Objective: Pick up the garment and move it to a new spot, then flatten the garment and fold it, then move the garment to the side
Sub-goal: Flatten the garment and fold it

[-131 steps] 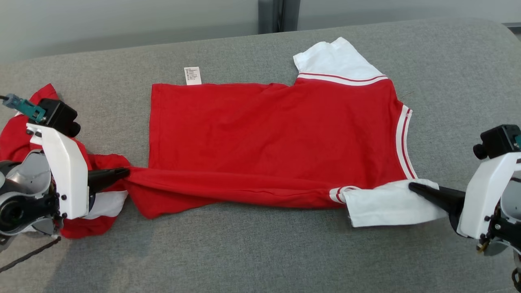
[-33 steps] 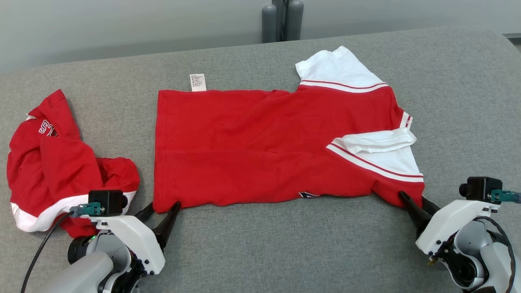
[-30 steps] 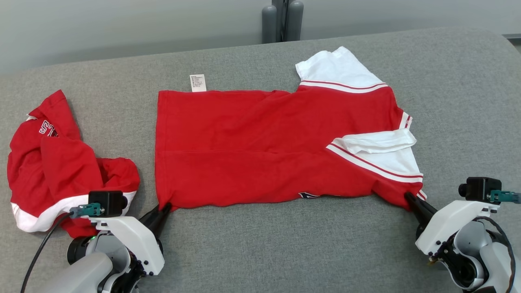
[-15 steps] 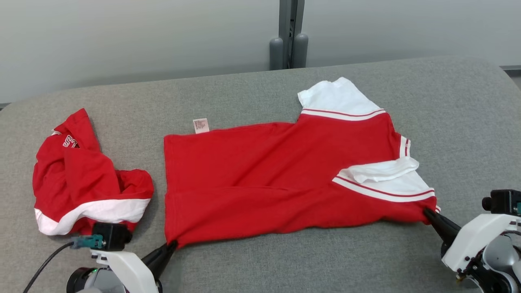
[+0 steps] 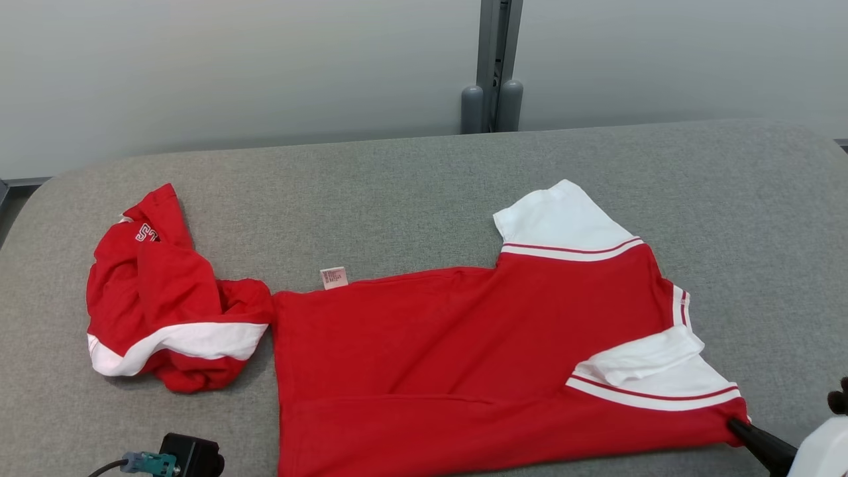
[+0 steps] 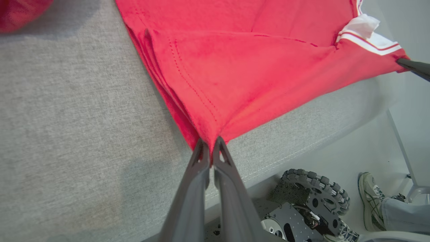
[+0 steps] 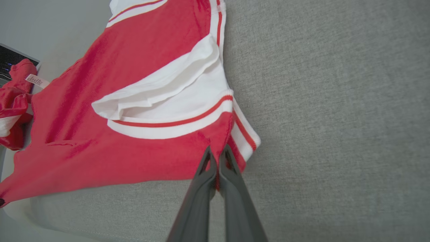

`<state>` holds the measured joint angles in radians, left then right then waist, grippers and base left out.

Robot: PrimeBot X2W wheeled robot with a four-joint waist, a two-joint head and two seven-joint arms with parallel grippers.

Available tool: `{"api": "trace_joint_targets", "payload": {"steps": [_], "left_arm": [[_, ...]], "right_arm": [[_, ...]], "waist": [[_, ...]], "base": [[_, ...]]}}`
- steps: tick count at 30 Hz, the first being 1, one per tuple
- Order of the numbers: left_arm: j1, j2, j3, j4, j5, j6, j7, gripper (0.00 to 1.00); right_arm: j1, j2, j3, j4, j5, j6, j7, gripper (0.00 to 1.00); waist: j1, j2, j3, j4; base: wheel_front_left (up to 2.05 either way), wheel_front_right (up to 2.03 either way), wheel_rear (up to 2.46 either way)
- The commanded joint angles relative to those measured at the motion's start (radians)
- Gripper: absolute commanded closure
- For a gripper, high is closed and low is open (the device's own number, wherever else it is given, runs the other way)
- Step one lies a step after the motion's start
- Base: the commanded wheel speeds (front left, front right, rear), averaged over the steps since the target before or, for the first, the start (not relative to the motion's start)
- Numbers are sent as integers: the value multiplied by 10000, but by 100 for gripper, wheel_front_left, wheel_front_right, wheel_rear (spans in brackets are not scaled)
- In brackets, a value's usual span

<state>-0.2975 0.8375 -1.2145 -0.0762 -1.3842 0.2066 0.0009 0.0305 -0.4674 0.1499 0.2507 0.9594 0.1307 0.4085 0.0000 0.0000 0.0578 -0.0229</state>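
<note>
Shirt (image 5: 464, 358) lay spread on the grey tabletop (image 5: 397, 192), red with white sleeves, its near side already folded over so that one sleeve (image 5: 652, 361) sat doubled on top. The left hand (image 6: 211, 148) was clamped shut on the near hem corner. The right hand (image 7: 217, 154) was pinched shut on the near shoulder corner, beside the striped trim. The held edge hung close to the tabletop's front rim. To do this step well, I judged, both hands should travel together at one height, the edge taut enough not to droop but not so tight that the fold slips. A crumpled red heap (image 5: 172, 311) seemed to touch the far hem corner by the label (image 5: 333, 277) and could get dragged along.
</note>
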Motion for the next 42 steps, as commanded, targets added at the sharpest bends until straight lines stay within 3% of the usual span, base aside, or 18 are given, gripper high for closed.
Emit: {"api": "trace_joint_targets", "payload": {"steps": [1, 7, 8, 9, 10, 19, 25, 32, 38, 42], "left_arm": [[69, 102, 3, -86, -99, 57, 71, 100], [161, 165, -59, -186, -229, 76, 320, 100], [169, 172, -74, -151, -216, 101, 389, 65], [171, 180, -87, -117, -215, 102, 424, 0], [164, 181, -77, -80, -219, 69, 446, 0], [-313, 572, 405, -322, 20, 296, -4, 0], [-645, 379, 969, -283, 231, 627, -853, 0], [-1310, -621, 1014, 682, 274, 37, -746, 0], [-2311, -1479, 1066, 2578, 324, -561, -304, 0], [-2964, -1634, 1070, 4028, 709, -580, -245, 0]], "right_arm": [[191, -15, -213, -128, 7, 2, 125, 100], [828, 425, -1052, -587, -300, 2, 1059, 100], [884, 530, -1200, -684, -392, 2, 1212, 81], [923, 616, -1356, -770, -550, 2, 1321, 8], [955, 743, -1535, -867, -706, 2, 1410, 0], [891, 1434, -2855, -2275, -1650, 3, 1847, 0], [295, 1710, -3366, -3197, -2479, 3, 1167, 0], [-1014, 2068, -2695, -2826, -3158, 3, 359, 0], [-2509, 2168, -1949, -1826, -3549, 2, -163, 0], [-3466, 2098, -1468, -1059, -3850, 4, -532, 0]], "waist": [[0, 0, -2, 35], [0, 0, 24, 88], [0, 0, 38, 79], [0, 0, 58, 66], [0, 0, 76, 55], [0, 0, 128, -14], [0, 0, 182, -99], [0, 0, 557, -109], [0, 0, 1163, -120], [0, 0, 1513, -130]], "base": [[0, 0, 0], [0, 0, 0], [0, 0, 0], [0, 0, 0], [0, 0, 0], [0, 0, 0], [0, 0, 0], [0, 0, 0], [0, 0, 0], [0, 0, 0]]}}
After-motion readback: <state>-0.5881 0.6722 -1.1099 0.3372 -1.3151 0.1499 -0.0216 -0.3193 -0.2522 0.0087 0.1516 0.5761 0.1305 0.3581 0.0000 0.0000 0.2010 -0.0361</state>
